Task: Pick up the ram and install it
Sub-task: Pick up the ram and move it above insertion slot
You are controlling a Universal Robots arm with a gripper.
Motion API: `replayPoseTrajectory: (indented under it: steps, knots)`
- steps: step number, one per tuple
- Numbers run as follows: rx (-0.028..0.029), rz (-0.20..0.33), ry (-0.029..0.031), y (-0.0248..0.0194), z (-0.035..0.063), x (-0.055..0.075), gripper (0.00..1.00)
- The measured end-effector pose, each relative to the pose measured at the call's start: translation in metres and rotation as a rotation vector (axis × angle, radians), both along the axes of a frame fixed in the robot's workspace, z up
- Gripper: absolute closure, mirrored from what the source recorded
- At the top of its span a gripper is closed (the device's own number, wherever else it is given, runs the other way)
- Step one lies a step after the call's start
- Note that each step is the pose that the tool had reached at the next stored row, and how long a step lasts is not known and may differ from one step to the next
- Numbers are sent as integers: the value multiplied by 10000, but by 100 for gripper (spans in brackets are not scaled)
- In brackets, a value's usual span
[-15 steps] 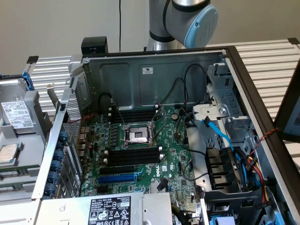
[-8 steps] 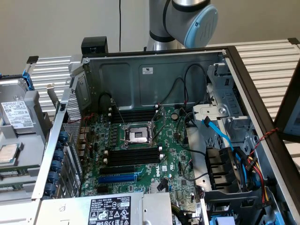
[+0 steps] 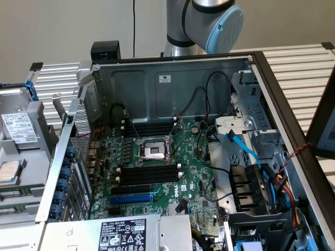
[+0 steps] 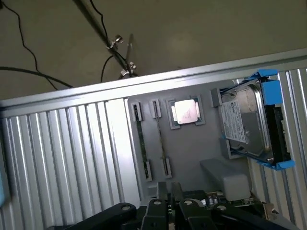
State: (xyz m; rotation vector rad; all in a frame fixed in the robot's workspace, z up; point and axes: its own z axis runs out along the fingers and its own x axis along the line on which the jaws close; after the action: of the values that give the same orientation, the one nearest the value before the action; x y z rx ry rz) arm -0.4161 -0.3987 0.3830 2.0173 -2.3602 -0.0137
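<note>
Ram [image 4: 141,141], a thin greenish board on edge, sits in a slot of the grey plastic tray [image 4: 192,148], a twin stick [image 4: 161,139] just beside it, then square silver CPU [image 4: 186,111], then blue-bracketed hard drive [image 4: 244,124]. Black gripper [image 4: 170,203] hangs near the tray's edge; claw state can't be told.

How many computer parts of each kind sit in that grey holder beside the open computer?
ram sticks: 2
processor chip: 1
hard drive: 1
expansion card: 1
Total: 5
</note>
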Motion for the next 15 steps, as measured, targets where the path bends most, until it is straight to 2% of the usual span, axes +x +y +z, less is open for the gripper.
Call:
replayPoseTrajectory:
  steps: [5, 9, 15]
  knots:
    - [-4, 870, 0, 0, -72, 0, 82]
    - [-3, 1358, -1, 0, -145, -7, 82]
    - [-4, 1679, 0, 0, -254, -44, 82]
